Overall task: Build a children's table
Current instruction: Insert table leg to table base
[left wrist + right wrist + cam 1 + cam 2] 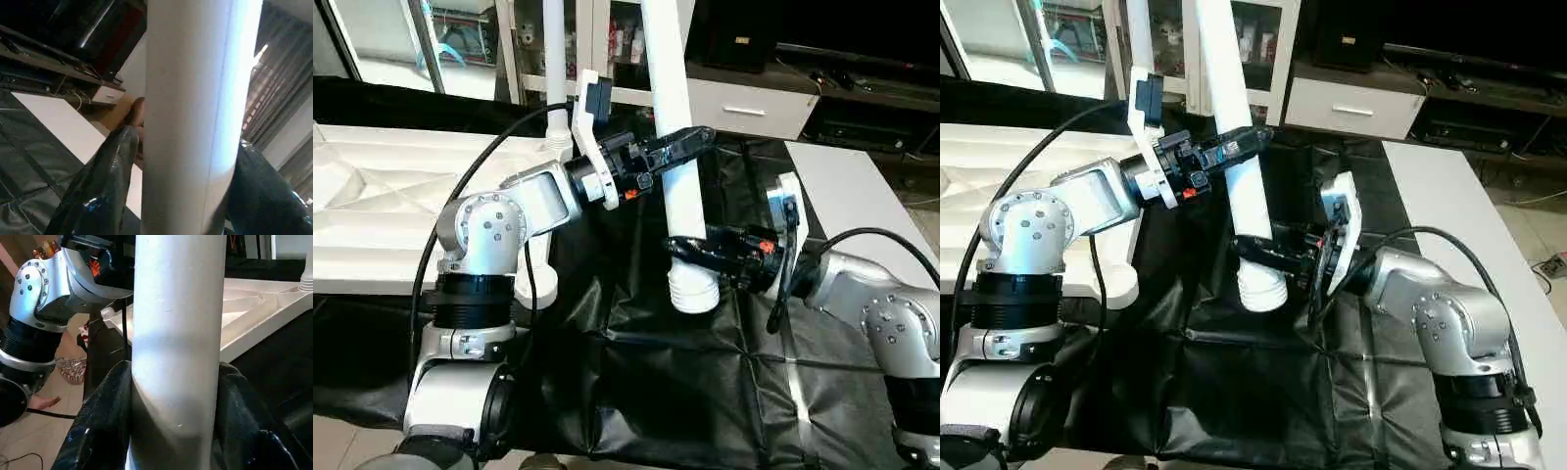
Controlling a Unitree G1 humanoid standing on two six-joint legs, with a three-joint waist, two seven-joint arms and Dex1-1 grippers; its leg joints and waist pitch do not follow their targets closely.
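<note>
A long white leg (pixel 683 201) stands nearly upright over the black cloth, its ribbed thick end (pixel 693 292) lowest. My left gripper (pixel 677 147) is shut on the leg partway up, its fingers (pixel 105 186) on either side of it. My right gripper (pixel 690 255) is shut on the same leg just above the ribbed end, fingers (pixel 102 426) pressed to both sides. The white tabletop (pixel 372 186) lies at the left with its ribbed underside up. A second leg (pixel 554 59) rises from the tabletop's far corner socket, behind my left forearm.
The black-draped work table (pixel 636 392) runs under both arms. A white table surface (pixel 862 186) lies at the right. White cabinets and a drawer unit (pixel 744 103) stand behind. Black cables loop from both forearms.
</note>
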